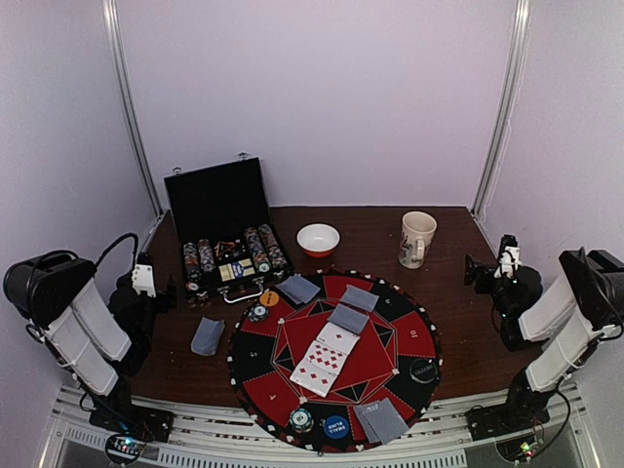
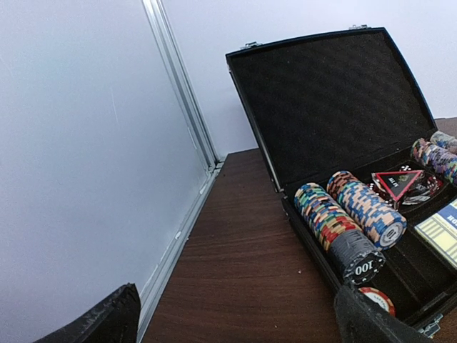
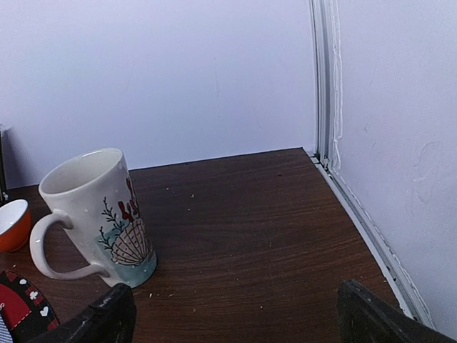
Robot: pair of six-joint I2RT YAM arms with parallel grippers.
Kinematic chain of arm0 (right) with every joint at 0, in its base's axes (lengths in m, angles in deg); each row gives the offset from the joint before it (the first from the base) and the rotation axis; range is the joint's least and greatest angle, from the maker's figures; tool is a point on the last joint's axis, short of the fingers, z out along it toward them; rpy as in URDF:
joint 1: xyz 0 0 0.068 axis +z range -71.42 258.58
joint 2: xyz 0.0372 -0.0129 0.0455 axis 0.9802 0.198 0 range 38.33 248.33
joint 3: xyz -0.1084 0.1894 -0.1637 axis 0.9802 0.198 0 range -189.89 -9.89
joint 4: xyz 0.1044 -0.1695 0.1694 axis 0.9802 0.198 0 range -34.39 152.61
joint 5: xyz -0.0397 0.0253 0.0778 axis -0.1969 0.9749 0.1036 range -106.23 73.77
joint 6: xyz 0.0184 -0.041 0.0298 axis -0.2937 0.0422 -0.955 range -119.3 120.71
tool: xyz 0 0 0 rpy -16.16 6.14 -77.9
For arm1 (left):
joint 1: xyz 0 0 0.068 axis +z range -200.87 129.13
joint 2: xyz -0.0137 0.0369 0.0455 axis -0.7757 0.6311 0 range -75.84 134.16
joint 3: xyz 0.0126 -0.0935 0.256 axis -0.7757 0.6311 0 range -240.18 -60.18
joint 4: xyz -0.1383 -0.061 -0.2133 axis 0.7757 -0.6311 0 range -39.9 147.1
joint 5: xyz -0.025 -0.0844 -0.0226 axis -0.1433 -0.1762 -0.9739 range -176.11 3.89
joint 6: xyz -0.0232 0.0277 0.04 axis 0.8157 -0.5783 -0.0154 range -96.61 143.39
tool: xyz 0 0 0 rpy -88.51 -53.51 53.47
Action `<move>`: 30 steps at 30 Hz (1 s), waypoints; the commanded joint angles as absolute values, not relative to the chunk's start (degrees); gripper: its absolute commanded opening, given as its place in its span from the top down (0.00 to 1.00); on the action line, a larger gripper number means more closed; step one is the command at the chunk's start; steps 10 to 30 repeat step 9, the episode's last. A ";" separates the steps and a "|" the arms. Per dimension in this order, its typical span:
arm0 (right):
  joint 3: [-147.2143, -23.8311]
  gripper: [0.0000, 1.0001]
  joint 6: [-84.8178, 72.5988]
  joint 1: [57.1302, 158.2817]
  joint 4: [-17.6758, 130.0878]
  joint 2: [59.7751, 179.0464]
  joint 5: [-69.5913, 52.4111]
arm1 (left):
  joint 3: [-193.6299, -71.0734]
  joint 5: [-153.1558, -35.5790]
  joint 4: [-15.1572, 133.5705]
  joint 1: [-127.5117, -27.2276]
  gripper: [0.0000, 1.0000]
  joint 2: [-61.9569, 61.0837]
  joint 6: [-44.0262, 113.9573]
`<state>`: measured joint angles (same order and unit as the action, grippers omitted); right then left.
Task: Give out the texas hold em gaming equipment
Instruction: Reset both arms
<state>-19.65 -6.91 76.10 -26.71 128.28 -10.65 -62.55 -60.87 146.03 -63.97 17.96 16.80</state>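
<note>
- While it lies flat on the table (image 1: 458, 244), the round mat (image 1: 414, 336) holds face-up cards (image 1: 327, 359) at its centre, face-down cards (image 1: 349, 317) around them and chips (image 1: 300, 420) at its near rim.
- Black briefcase (image 1: 216, 203) stands open behind it, chip rows (image 2: 357, 211) inside.
- Left gripper (image 2: 235, 321): fingers apart, empty, facing the case.
- Right gripper (image 3: 232, 318): fingers apart, empty, near the mug (image 3: 96, 218).
- One face-down card (image 1: 207, 335) lies left of the mat.
</note>
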 commanded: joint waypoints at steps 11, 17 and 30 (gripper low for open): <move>-21.54 0.00 -4.75 78.03 -24.01 127.63 -12.27 | -63.11 -61.67 159.29 -63.47 0.02 17.85 16.00; -21.54 0.00 -4.75 78.03 -24.01 127.63 -12.27 | -63.11 -61.67 159.29 -63.47 0.02 17.85 16.00; -21.54 0.00 -4.75 78.03 -24.01 127.63 -12.27 | -63.11 -61.67 159.29 -63.47 0.02 17.85 16.00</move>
